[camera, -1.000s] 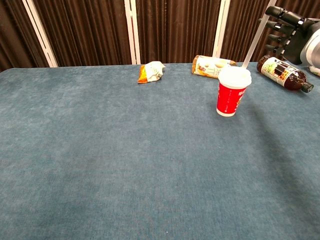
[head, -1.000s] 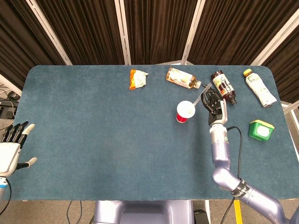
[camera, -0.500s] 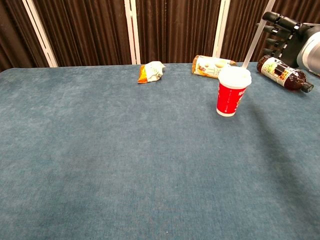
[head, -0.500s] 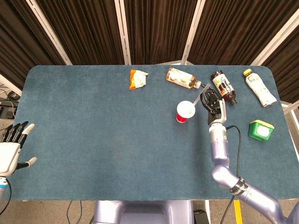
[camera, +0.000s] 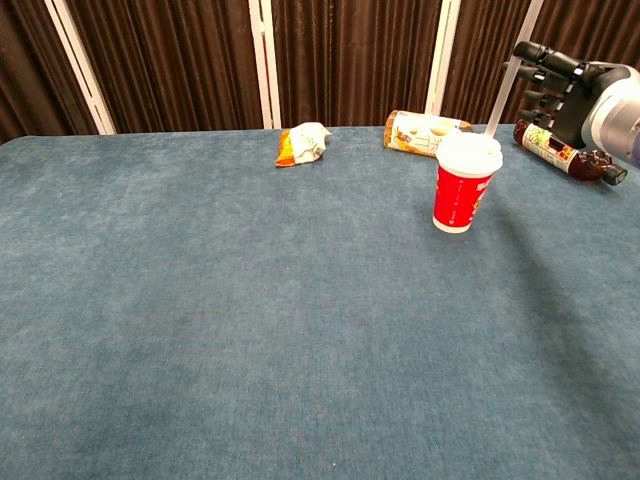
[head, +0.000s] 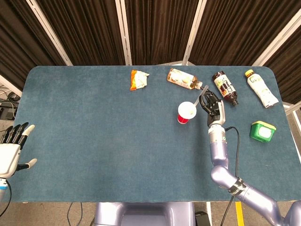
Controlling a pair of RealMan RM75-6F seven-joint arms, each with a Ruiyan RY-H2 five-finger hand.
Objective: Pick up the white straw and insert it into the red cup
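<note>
Right robot hand grips white straw, tilted, lower end seemingly in red cup.

No legible text anywhere. Labels on dark bottle, pale bottle, lying bottle, snack packet and print on red cup too small and blurred to read

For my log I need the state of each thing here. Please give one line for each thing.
white straw: tilted, lower end at the cup lid, held by the right robot hand
red cup: upright, white lid on
left robot hand: open, holds nothing, off the table's edge
dark bottle: lying down
snack bag: crumpled, lying flat
</note>
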